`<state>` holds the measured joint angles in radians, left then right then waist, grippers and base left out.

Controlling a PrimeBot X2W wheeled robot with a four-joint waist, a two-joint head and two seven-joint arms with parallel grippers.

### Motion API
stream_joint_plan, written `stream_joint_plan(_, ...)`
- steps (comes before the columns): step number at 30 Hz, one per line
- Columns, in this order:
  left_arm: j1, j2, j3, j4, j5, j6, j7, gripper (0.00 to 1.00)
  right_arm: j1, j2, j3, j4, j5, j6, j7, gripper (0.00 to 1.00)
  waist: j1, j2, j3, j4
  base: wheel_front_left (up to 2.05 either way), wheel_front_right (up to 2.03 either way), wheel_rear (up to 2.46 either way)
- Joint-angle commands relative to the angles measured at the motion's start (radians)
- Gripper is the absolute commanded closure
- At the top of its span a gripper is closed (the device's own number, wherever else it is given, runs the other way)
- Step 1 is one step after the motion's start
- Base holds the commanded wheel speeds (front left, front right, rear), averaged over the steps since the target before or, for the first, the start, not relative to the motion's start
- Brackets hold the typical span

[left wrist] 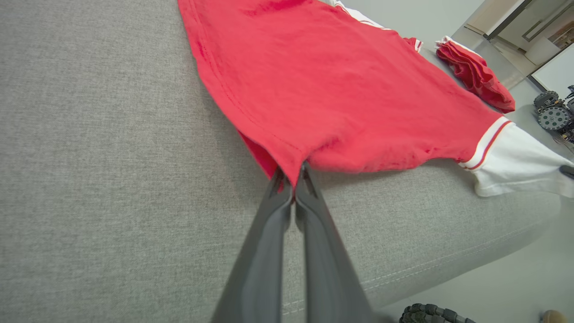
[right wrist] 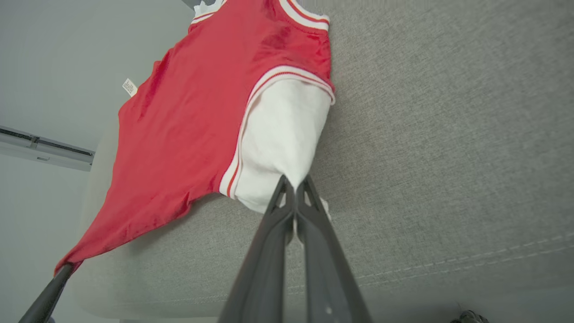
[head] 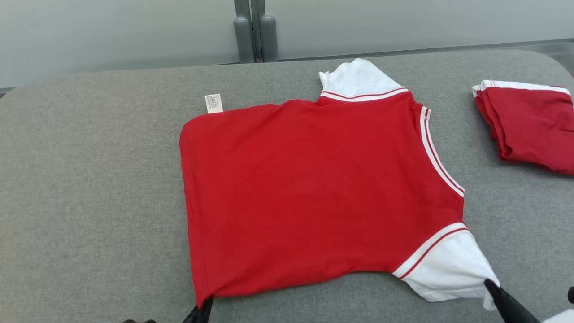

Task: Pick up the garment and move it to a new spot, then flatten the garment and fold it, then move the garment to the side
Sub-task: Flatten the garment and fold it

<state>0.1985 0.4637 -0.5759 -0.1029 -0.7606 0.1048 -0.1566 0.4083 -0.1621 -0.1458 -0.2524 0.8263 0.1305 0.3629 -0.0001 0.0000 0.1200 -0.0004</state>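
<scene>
1. firmly, the left gripper (left wrist: 292, 179) has its two long dark fingers pressed together on the near hem corner of the soft red knit shirt with white striped sleeves (head: 314, 188), and that corner is raised slightly off the surface.
2. the right gripper (right wrist: 293, 185) is likewise pinched tight on the cuff of the near white sleeve (head: 448, 269), drawing it to a point.
3. the shirt lies spread nearly flat on the grey fabric-covered table (head: 89, 202), with the neckline toward the robot's right and the hem toward its left.
4. judging by the drape, it is light, limp and stretchy (no stiffness at all), so it should sag between holds; corners, hems and cuffs look the surest places to pinch.
5. a small white care label (head: 214, 103) pokes out at the far hem corner, its print too small to read.
6. a folded red-and-white garment (head: 533, 130) sits well apart on the right, cut off by the head view's edge.
7. whether each grip catches both layers cannot be told, and the shirt's underside is hidden.
</scene>
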Motion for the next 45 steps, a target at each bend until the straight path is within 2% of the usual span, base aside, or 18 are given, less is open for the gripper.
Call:
stream_joint_plan(1,-0.025,0.005,0.002,-0.007,-0.009,0.001,0.018,1.00,-0.042,0.003,-0.011,0.002,-0.023,0.000,0.013,1.00,0.0001,0.0000,0.005,0.004,0.00,0.00,0.00)
stream_joint_plan(5,-0.092,0.017,0.011,-0.035,-0.017,0.006,0.074,1.00,-0.143,0.008,-0.013,-0.021,-0.070,0.000,0.069,1.00,0.0001,0.0000,0.029,0.009,0.00,0.00,0.00)
stream_joint_plan(12,-0.245,0.037,0.030,-0.067,-0.032,0.000,0.199,1.00,-0.354,-0.029,-0.020,-0.032,-0.151,0.000,0.227,1.00,0.0001,0.0000,0.074,0.024,0.00,0.00,0.00)
stream_joint_plan(17,-0.371,0.040,0.039,-0.003,-0.034,-0.005,0.273,1.00,-0.510,-0.046,-0.020,0.020,-0.206,0.000,0.325,1.00,0.0001,0.0000,0.110,0.040,0.00,0.00,0.00)
stream_joint_plan(20,-0.431,0.021,0.028,0.053,-0.037,-0.021,0.298,1.00,-0.588,-0.056,-0.020,0.070,-0.241,0.000,0.357,1.00,0.0001,0.0000,0.130,0.051,0.00,0.00,0.00)
stream_joint_plan(29,-0.557,-0.030,-0.010,0.194,-0.032,-0.079,0.323,1.00,-0.768,-0.083,0.026,0.216,-0.326,0.000,0.368,1.00,0.0001,0.0000,0.195,0.073,0.00,0.00,0.00)
stream_joint_plan(30,-0.563,-0.034,-0.008,0.211,-0.031,-0.074,0.320,0.93,-0.778,-0.088,0.036,0.230,-0.333,0.000,0.363,0.60,0.0001,0.0000,0.197,0.074,0.00,0.00,0.00)
stream_joint_plan(31,-0.564,-0.039,-0.008,0.222,-0.034,-0.073,0.318,0.64,-0.781,-0.091,0.045,0.241,-0.340,0.000,0.363,0.00,0.0001,0.0000,0.198,0.074,0.00,0.00,0.00)
stream_joint_plan(32,-0.560,-0.043,-0.007,0.235,-0.040,-0.072,0.316,0.00,-0.782,-0.093,0.053,0.247,-0.346,0.000,0.358,0.00,0.0001,0.0000,0.197,0.073,0.00,0.00,0.00)
stream_joint_plan(35,-0.528,-0.035,0.010,0.249,-0.054,-0.053,0.308,0.00,-0.770,-0.128,0.064,0.218,-0.359,0.000,0.314,0.00,0.0001,0.0000,0.189,0.068,0.00,0.00,0.00)
stream_joint_plan(39,-0.446,-0.011,0.047,0.201,-0.086,-0.012,0.287,0.00,-0.700,-0.183,0.046,0.132,-0.367,0.000,0.257,0.00,0.0001,0.0000,0.172,0.053,0.00,0.00,0.00)
stream_joint_plan(45,-0.340,-0.003,0.056,0.099,-0.130,0.013,0.292,0.00,-0.514,-0.251,0.034,0.009,-0.354,0.000,0.315,0.00,0.0001,0.0000,0.199,0.036,0.00,0.00,0.00)
